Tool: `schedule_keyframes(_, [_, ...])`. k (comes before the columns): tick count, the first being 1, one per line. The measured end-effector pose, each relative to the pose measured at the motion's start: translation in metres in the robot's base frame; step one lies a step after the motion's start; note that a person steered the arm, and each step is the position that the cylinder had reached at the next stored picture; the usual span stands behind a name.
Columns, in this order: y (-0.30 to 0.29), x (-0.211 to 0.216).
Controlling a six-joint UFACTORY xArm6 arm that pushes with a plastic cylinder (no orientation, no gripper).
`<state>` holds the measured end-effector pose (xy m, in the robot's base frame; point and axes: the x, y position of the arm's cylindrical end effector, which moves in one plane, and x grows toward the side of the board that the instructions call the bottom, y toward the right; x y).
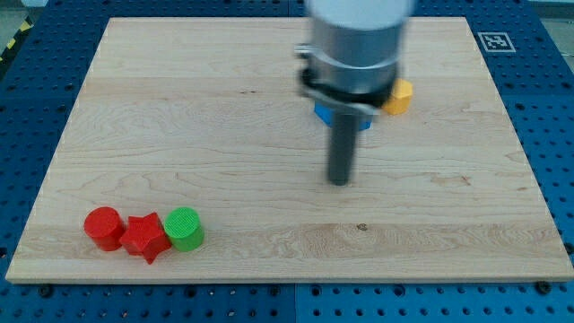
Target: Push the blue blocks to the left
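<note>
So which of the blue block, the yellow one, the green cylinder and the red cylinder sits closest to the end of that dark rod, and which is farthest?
Measured from my tip:
1. Blue block, just toward the view's top, partly hidden by the arm.
2. Yellow block, to the top right.
3. Green cylinder, at the bottom left.
4. Red cylinder, farthest, at the left end of that row.
</note>
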<state>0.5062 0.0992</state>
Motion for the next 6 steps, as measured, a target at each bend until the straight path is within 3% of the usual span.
schedule_keyframes(1, [0.093,-0.018])
schedule_keyframes(2, [0.129,-0.071])
schedule_keyframes(3, [0.085,-0.085])
schedule_keyframes(5, [-0.060,-0.085])
schedule_keyframes(6, [-0.019,-0.094])
